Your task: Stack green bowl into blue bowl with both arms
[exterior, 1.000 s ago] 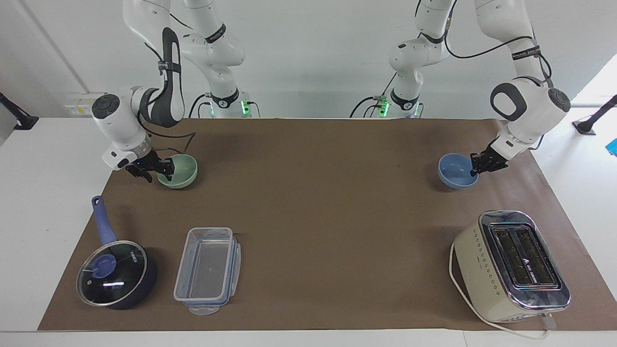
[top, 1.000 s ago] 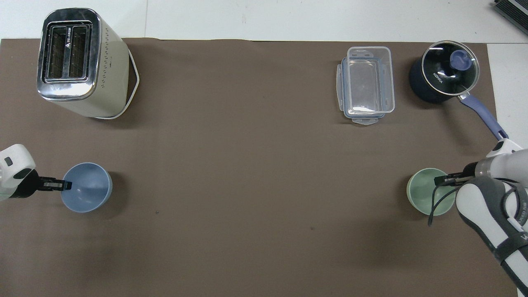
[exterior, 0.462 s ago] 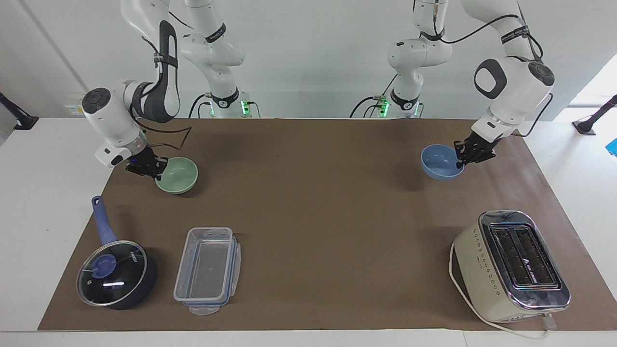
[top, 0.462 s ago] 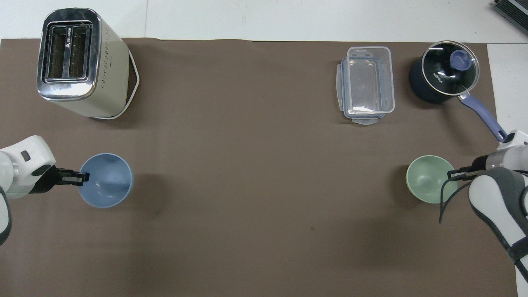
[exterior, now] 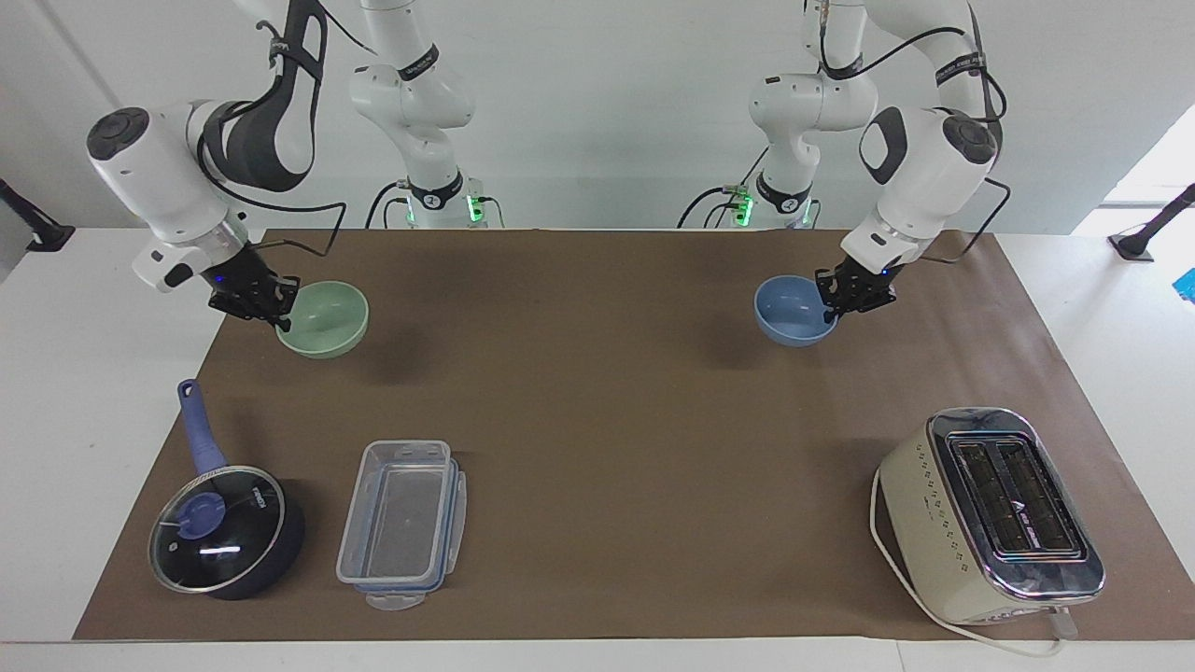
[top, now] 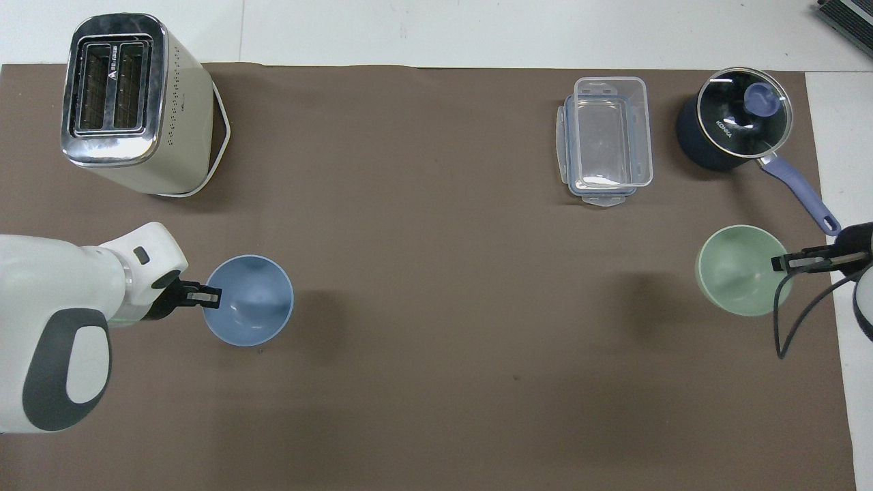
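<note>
The pale green bowl (exterior: 327, 319) hangs in the air over the right arm's end of the brown mat, its shadow on the mat below. My right gripper (exterior: 281, 315) is shut on its rim; it also shows in the overhead view (top: 783, 262) at the edge of the green bowl (top: 736, 271). The blue bowl (exterior: 789, 314) hangs in the air over the left arm's half of the mat. My left gripper (exterior: 830, 312) is shut on its rim, and shows in the overhead view (top: 210, 298) at the edge of the blue bowl (top: 251, 301). A wide stretch of mat separates the two bowls.
A cream toaster (exterior: 990, 513) stands at the left arm's end, farther from the robots than the bowls. A clear plastic container (exterior: 401, 523) and a dark blue saucepan with glass lid (exterior: 224, 530) stand at the right arm's end, also farther out.
Both grippers have lifted their bowls off the mat. The blue bowl has moved well toward the table's middle; the green bowl has risen with little sideways travel.
</note>
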Controlling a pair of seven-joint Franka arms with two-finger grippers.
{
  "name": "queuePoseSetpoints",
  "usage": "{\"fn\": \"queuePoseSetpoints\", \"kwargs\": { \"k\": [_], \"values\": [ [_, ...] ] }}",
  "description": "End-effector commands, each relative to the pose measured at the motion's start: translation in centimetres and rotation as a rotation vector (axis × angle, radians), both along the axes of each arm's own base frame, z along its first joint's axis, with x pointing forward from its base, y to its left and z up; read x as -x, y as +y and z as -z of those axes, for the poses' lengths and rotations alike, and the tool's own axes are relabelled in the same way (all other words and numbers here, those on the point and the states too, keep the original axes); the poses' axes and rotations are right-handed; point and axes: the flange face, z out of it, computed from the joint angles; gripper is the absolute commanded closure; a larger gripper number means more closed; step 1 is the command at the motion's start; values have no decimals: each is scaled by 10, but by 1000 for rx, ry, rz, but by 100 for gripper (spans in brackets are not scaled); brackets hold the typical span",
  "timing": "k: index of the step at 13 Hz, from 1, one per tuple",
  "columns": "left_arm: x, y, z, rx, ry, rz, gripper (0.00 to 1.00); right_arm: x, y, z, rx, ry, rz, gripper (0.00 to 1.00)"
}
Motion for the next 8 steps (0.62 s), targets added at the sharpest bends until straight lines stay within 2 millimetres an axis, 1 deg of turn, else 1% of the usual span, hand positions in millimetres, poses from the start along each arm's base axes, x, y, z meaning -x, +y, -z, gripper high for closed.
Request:
{"fn": "queuePoseSetpoints", "kwargs": {
  "k": [1,2,3,4,6,8],
  "values": [
    [13,-51,7,5,14,-8,100,7,-1,-25,-21,-18,-18,100],
    [16,-74,11,8,11,-31,100,10,-1,-33,-22,-20,-18,100],
    [20,-99,23,8,17,-61,100,13,0,-38,-23,-20,-16,100],
    [23,-120,32,8,12,-74,100,16,1,-44,-24,-24,-16,100],
    [29,-148,41,16,1,-88,100,21,0,-53,-24,-31,-15,100],
    [33,-171,53,14,11,-105,100,25,-5,-53,-30,-19,-6,100]
  ]
}}
